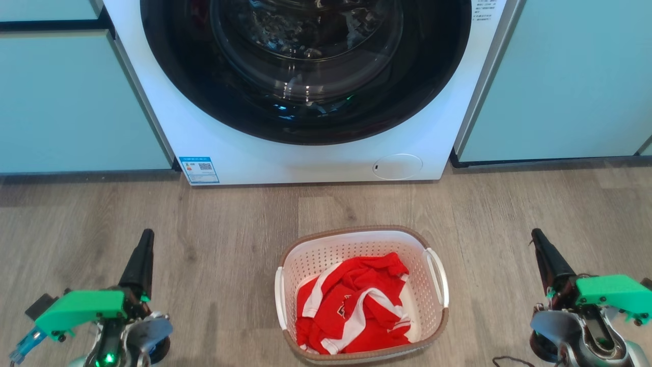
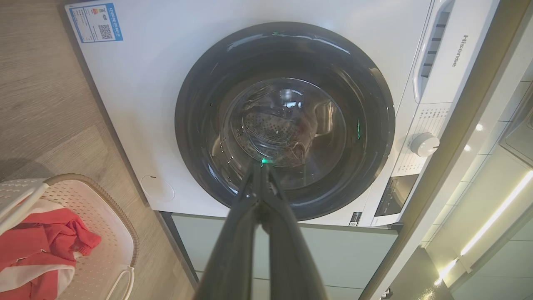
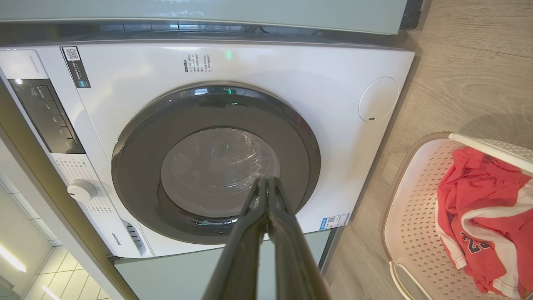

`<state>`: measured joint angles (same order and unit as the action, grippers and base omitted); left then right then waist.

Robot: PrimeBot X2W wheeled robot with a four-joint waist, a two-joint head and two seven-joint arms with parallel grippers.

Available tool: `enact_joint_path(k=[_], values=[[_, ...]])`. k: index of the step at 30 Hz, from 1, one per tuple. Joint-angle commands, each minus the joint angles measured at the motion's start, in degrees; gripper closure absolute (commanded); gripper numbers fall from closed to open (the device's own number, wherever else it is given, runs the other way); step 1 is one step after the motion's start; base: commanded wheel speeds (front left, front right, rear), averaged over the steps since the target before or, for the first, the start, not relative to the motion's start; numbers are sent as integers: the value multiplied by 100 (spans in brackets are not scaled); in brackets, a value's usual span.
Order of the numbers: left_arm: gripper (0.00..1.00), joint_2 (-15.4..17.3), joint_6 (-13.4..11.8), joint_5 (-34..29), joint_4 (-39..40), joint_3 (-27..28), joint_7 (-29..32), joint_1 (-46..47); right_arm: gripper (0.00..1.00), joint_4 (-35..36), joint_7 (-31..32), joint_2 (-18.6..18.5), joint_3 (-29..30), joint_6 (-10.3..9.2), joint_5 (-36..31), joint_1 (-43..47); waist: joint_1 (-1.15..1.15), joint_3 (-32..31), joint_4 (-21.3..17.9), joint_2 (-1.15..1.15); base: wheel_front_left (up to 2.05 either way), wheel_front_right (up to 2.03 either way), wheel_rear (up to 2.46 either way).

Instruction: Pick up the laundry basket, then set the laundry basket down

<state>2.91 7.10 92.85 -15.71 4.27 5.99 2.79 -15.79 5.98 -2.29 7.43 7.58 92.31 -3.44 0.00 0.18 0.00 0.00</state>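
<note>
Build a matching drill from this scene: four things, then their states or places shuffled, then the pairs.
1. white perforated plastic laundry basket with brown rim
2. red-and-white crumpled jersey
3. white front-loading washing machine
4. left gripper

A. jaws shut, empty
B. door closed
C. standing on the grey wooden floor
D. lying inside the basket

Pairs: 1-C, 2-D, 3-B, 4-A

Bright, even light, and all 3 views are sharp. Reflections streak the round dark glass washer door (image 1: pixel 305 61). Wrist views bow straight edges. Soft shadows cross the grey wood-grain floor (image 1: pixel 229 214).
</note>
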Motion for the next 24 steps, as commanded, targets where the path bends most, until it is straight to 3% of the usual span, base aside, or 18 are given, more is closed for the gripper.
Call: enact_joint_path(k=[1,24], values=[[100,17,38,-50,166,202,31,338,100,177,47,-66,-95,-9,-12,-274,0,0,0,0,0,0,0],[100,11,38,-57,166,211,38,339,100,177,50,-64,-92,-9,-14,-274,0,0,0,0,0,0,0]])
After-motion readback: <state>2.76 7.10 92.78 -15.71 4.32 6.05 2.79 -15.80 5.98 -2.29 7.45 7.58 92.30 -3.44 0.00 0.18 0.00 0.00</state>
